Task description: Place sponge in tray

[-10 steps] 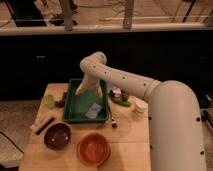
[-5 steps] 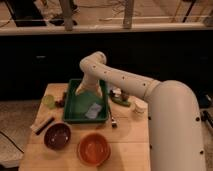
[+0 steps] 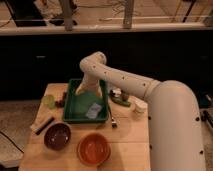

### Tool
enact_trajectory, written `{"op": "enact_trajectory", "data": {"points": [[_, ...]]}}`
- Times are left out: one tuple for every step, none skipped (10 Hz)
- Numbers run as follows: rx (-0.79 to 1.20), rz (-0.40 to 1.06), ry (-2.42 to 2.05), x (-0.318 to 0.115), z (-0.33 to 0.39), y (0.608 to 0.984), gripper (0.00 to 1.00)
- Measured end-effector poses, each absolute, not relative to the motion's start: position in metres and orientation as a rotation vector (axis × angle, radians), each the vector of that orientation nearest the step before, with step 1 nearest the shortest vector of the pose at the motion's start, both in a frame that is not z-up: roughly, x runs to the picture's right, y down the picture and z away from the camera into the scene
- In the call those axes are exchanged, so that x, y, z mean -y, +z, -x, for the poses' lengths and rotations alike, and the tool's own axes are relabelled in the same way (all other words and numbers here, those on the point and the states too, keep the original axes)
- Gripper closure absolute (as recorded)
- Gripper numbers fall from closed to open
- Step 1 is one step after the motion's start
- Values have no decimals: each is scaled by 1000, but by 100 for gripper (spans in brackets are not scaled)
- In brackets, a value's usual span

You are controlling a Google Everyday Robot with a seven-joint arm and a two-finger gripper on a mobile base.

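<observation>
The dark green tray [image 3: 72,111] sits on the wooden table at the back middle. The pale blue-grey sponge [image 3: 93,111] lies flat inside the tray, near its right front corner. My gripper [image 3: 86,90] hangs over the back half of the tray, above and behind the sponge, apart from it. The white arm reaches in from the right.
A brown bowl [image 3: 57,136] and an orange bowl [image 3: 93,148] stand at the table's front. A dark bar [image 3: 42,125] lies at the left. A green cup [image 3: 48,101] stands left of the tray. A small white cup [image 3: 137,108] and green items [image 3: 119,98] are to the right.
The sponge now lies in the tray, free of the gripper. The gripper has stayed still above it.
</observation>
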State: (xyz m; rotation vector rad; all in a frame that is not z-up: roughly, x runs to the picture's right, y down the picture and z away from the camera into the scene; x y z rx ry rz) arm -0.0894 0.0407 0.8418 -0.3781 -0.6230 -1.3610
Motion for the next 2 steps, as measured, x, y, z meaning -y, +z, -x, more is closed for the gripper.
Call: {"op": "enact_trajectory", "data": {"points": [[623,378,-1361,-41,90,842,20],[623,378,-1362,-41,90,842,20]]}}
